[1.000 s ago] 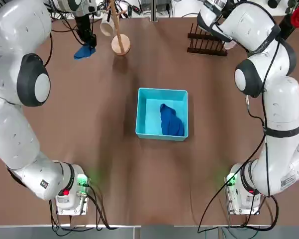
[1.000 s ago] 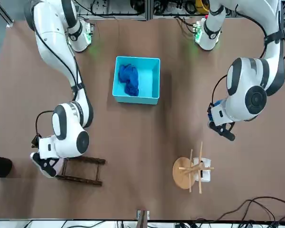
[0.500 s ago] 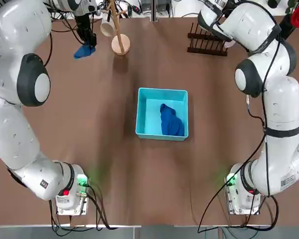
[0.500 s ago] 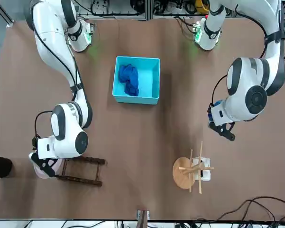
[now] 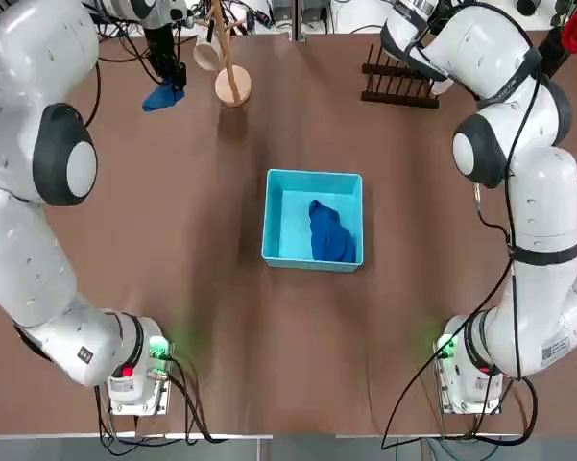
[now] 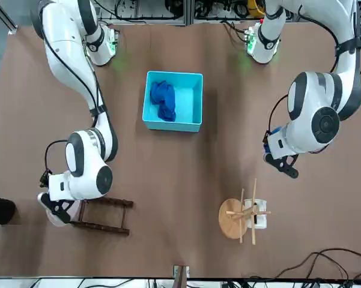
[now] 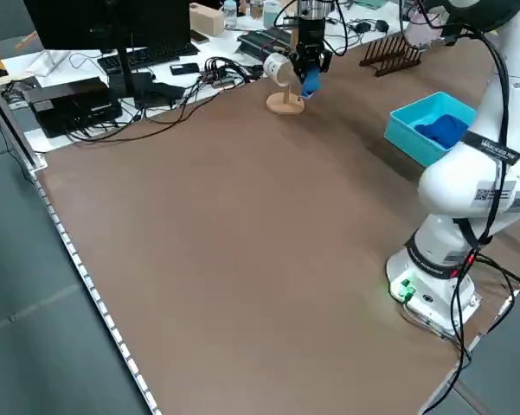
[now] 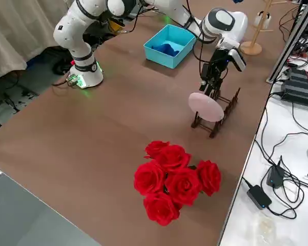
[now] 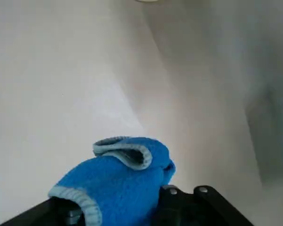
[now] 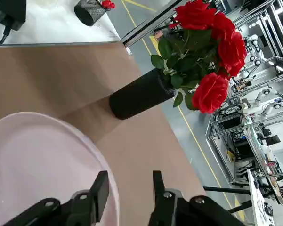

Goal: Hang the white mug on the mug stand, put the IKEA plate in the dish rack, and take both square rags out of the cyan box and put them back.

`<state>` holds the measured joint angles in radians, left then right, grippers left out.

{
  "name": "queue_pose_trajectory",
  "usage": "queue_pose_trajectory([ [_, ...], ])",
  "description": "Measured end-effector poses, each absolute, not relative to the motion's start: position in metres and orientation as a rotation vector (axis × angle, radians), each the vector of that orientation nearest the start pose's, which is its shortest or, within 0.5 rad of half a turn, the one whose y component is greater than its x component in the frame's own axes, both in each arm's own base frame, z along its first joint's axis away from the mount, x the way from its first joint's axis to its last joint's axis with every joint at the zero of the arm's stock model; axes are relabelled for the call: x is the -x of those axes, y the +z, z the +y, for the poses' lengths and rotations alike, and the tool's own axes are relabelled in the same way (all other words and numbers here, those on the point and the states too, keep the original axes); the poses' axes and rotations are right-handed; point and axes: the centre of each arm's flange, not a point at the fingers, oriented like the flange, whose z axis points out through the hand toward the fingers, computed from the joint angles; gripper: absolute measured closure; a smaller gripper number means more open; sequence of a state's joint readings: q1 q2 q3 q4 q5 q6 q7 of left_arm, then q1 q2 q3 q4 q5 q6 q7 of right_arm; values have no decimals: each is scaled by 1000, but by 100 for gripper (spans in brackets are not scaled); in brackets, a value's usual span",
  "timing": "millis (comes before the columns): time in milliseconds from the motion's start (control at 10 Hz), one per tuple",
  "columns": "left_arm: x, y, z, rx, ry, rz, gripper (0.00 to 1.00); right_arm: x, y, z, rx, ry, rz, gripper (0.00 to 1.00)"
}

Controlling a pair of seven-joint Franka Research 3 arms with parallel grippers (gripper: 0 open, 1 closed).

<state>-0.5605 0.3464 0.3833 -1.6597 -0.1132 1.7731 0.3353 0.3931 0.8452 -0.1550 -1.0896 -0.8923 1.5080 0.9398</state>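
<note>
Beside the dish rack's pegs (image 8: 228, 108), the IKEA plate (image 8: 206, 107) is stood on edge, presumably for slotting; the right pincer (image 10: 130, 195) is parted next to it. By the mug stand (image 5: 233, 85), a blue rag (image 9: 125, 181) is gripped in the left pincer (image 9: 120, 207), probably awaiting return to the cyan box (image 5: 313, 264).

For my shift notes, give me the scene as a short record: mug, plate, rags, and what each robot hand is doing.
mug: hanging on the mug stand
plate: upright at the dish rack
rags: one in the cyan box, one in the left hand
left hand: beyond the box on the robot's left, near the mug stand, gripping a blue rag
right hand: at the dish rack, fingers apart, beside the plate
</note>
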Motion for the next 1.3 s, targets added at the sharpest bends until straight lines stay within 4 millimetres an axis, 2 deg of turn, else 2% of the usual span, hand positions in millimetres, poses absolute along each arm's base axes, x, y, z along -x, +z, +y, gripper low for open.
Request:
queue_pose_trajectory([
  [300,-612,406,-143,3029,317,751,83,-724,337,126,-2001,283,-535,45],
  [400,-612,406,-143,3029,317,751,83,-725,335,126,-2000,281,-532,31],
  [500,-612,406,-143,3029,317,751,83,-725,334,126,-2000,280,-531,30],
  [700,-612,406,-142,3029,320,750,83,-725,334,126,-2000,280,-530,4],
  [800,-611,402,-140,3029,334,743,83,-725,334,127,-2001,282,-530,0],
  [900,-608,394,-135,3032,362,726,83,-725,337,129,-2004,286,-530,0],
  [1100,-604,368,-109,3043,379,652,83,-722,350,140,-2072,253,-547,0],
  [1200,-602,343,-91,3045,342,606,83,-718,369,149,-2159,214,-559,0],
  [1300,-594,308,-72,3039,320,563,83,-712,401,155,-2263,173,-566,0],
])
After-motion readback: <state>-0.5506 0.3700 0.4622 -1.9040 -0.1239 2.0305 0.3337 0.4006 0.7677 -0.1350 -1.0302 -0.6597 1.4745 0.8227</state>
